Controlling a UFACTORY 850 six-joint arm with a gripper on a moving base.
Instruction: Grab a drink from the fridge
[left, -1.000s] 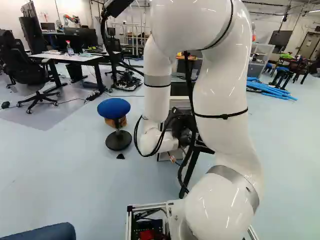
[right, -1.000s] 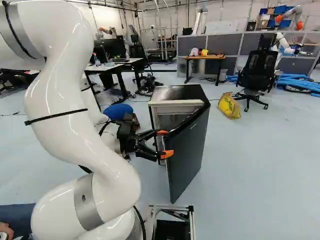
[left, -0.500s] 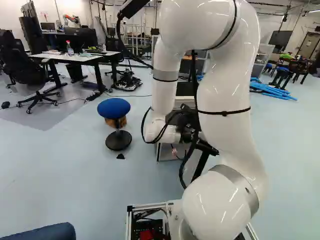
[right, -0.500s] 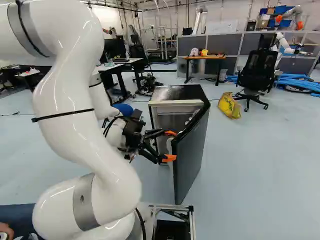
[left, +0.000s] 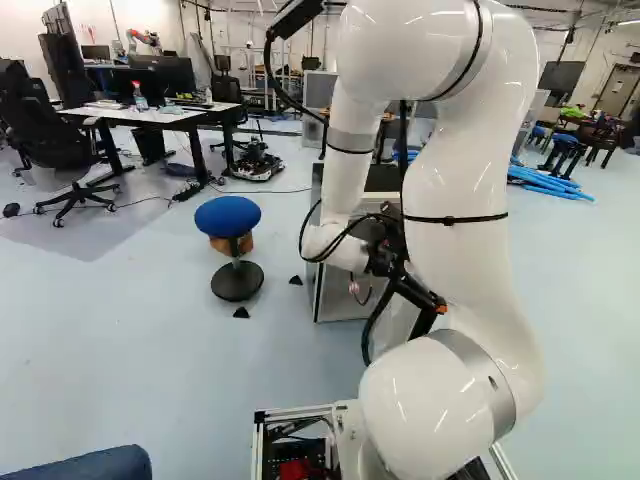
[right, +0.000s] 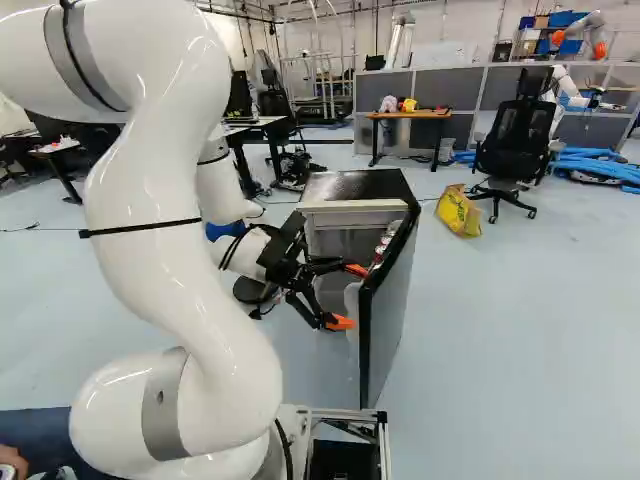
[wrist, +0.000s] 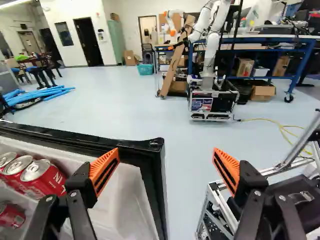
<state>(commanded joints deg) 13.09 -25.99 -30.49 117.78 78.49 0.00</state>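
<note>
The fingers (wrist: 106, 169) open, red cans (wrist: 39, 176) to one side.
The cans stand upright inside the fridge door (right: 388, 318), below its top edge; fingers should probably move inward.

I see a blue stool (left: 228, 216) on pale floor (left: 130, 340); beyond it, to its left, stand a desk (left: 150, 117) and a black chair (left: 52, 140).

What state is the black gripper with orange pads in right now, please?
Black two-fingered gripper: open, its orange pads wide apart, holding nothing.
</note>
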